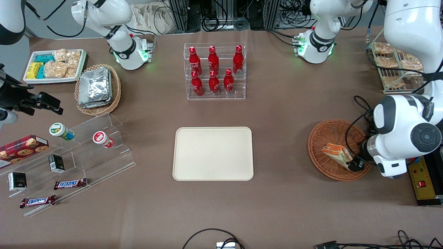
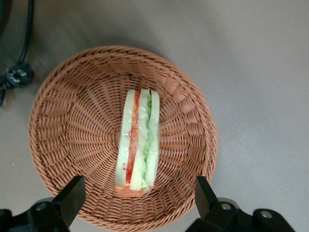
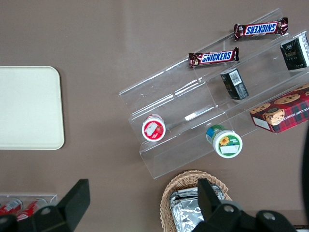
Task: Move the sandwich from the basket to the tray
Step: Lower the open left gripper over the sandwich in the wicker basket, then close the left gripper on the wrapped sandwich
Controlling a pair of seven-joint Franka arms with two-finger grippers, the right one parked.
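The sandwich [image 2: 138, 141] lies in the basket [image 2: 72, 121], across the middle of its woven floor, cut side up. The left wrist view shows the layers plainly: pale bread outside, an orange-red strip and a green strip between, all under a glossy clear wrap. In the front view the sandwich [image 1: 336, 154] is a small pale wedge with orange on its upper face, and the left arm covers part of the basket [image 1: 323, 138]. The gripper [image 2: 140, 198] hangs well above the basket, open wide, one dark finger [image 2: 72, 193] on each side of one end of the sandwich and neither touching it; the front view shows only a black fingertip [image 1: 355, 165] at the sandwich's end nearer the camera, near the basket's rim. The basket stands toward the working arm's end of the table [image 1: 287, 114], well apart from the tray [image 1: 213, 154], which lies bare at the table's middle. The front view shows the rack of red bottles [image 1: 214, 71], farther from the camera than the tray. The right wrist view adds a close look at the clear stepped stand [image 3: 193, 116] with Snickers bars [image 3: 213, 57], two cups and small boxes, and at a lighter basket of foil packets [image 3: 193, 205].
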